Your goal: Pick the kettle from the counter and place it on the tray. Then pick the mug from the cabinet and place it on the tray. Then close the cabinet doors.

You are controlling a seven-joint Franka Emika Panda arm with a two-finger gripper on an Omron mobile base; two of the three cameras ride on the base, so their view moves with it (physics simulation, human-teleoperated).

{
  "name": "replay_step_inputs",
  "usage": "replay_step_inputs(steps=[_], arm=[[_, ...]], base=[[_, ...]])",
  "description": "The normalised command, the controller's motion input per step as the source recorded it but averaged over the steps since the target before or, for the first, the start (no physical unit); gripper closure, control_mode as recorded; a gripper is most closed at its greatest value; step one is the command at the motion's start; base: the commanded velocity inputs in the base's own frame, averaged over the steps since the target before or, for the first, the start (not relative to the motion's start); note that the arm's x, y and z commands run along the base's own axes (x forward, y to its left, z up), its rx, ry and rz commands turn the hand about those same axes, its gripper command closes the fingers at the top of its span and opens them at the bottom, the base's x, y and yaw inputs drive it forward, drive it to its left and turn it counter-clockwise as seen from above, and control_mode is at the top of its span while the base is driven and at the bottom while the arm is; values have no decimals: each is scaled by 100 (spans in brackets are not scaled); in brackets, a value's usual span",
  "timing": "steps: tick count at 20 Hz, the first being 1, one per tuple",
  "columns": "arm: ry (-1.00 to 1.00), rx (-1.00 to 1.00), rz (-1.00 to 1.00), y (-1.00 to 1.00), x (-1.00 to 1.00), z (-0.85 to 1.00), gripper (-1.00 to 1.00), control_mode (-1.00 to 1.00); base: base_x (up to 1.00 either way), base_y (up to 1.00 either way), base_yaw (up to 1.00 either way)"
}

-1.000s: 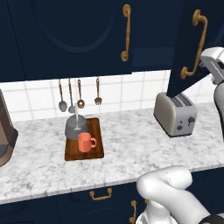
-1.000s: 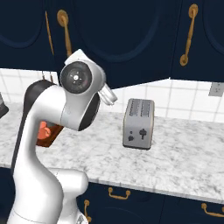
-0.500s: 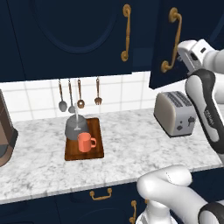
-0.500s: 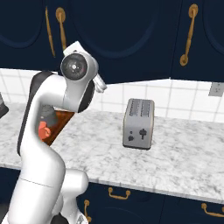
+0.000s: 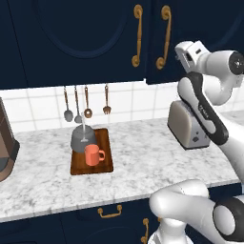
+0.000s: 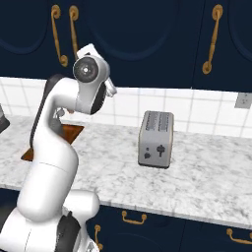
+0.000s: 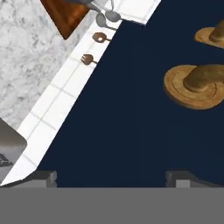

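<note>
Kettle (image 5: 82, 139) and mug (image 5: 93, 155) on tray (image 5: 92, 165); door-closing step (right one still slightly ajar). Gripper (image 7: 111, 179) spread, empty, against cabinet doors (image 5: 86, 38); next, push the right one fully shut.

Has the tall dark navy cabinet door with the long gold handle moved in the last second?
Yes. In the left base view the right-hand door swung leftward, its gold handle now beside the left door's handle, above the boxy silver toaster.

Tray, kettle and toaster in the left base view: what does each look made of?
The tray looks like reddish-brown wood with a matte, grained face. The kettle reads as dull dark grey metal. The toaster seems brushed silver metal, going by its pale sheen. All are rendered, so take this as appearance.
</note>
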Motion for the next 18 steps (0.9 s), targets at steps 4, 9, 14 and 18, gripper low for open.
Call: replay_step_inputs(steps=[4,9,14,18], arm=[[2,18,-6,4,73,-9,-100,-100],[6,15,-17,-1,61,-5,-100,-100],[3,16,-18,-3,27,-17,-100,-100],[0,15,-15,-13,-1,-18,-100,-100]], base=[[0,0,0],[0,0,0],[0,0,0],[0,0,0]])
